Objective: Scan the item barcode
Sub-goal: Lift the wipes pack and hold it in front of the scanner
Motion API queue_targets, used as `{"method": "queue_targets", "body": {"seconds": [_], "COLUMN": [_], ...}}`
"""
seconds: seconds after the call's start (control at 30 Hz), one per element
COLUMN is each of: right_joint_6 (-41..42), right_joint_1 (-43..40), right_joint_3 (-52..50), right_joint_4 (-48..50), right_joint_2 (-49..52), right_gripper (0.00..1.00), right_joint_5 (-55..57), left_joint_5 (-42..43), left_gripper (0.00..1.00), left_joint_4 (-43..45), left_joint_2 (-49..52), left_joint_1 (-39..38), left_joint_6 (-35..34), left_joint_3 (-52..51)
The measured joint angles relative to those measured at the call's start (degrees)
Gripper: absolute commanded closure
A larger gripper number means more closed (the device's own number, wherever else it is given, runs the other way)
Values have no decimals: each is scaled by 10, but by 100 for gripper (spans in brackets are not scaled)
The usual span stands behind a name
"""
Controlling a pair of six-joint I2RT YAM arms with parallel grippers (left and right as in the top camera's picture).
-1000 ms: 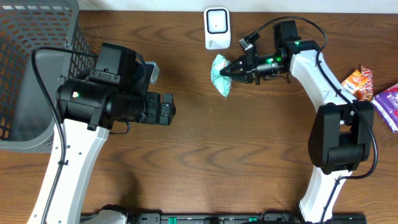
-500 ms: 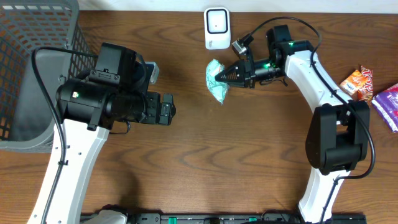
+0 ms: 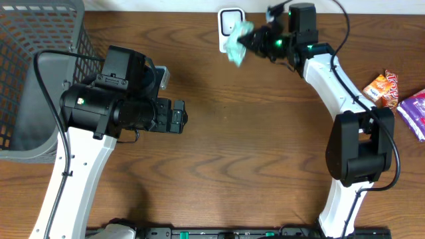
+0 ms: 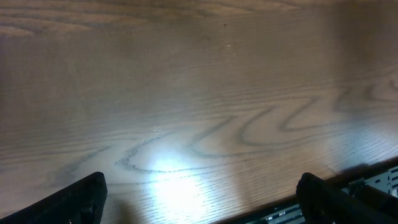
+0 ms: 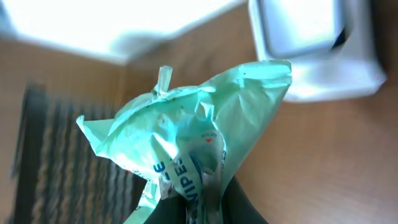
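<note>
Packet of wipes (image 3: 234, 45), pale green and crinkled, is pinched by my right gripper (image 3: 248, 40), its jaws nearly closed on one edge of the wrapper. Seen from overhead, it appears raised off the table (image 3: 265, 166), right in front of the white scanner (image 3: 230, 26) at the far edge and overlapping the scanner's right side. In the right wrist view the scanner sits up and to the right of the packet. I can read part of the word "wipes" there, but I cannot find a barcode on the face shown. My left gripper (image 3: 178, 118) hovers over bare wood left of centre, jaws spread wide and holding nothing.

To do this step well, I judge I should roll the right wrist slowly until the barcode side faces the scanner window, then hold steady just beside it. The wrapper is soft and creased, so a fold may hide the code. The pinch belongs at the edge, off the print.

Count: one scanner, one green packet, one grey mesh basket (image 3: 40, 26) at far left, an orange snack packet, a red snack packet and a purple snack packet (image 3: 415, 114) at far right, and two arms.
</note>
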Motion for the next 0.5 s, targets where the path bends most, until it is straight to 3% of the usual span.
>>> {"method": "queue_targets", "body": {"seconds": [0.27,0.5], "right_joint_6": [14,-10], "right_joint_1": [57,82], "right_joint_3": [37,177], "right_joint_4": [2,-54], "right_joint_2": [2,71], "right_gripper": [99,99], "right_joint_5": [216,296], "left_joint_5": [0,0], "left_gripper": [2,2], "left_joint_4": [0,0], "left_joint_2": [0,0], "left_joint_1": [0,0], "left_joint_6": [0,0], "left_joint_3": [0,0]}}
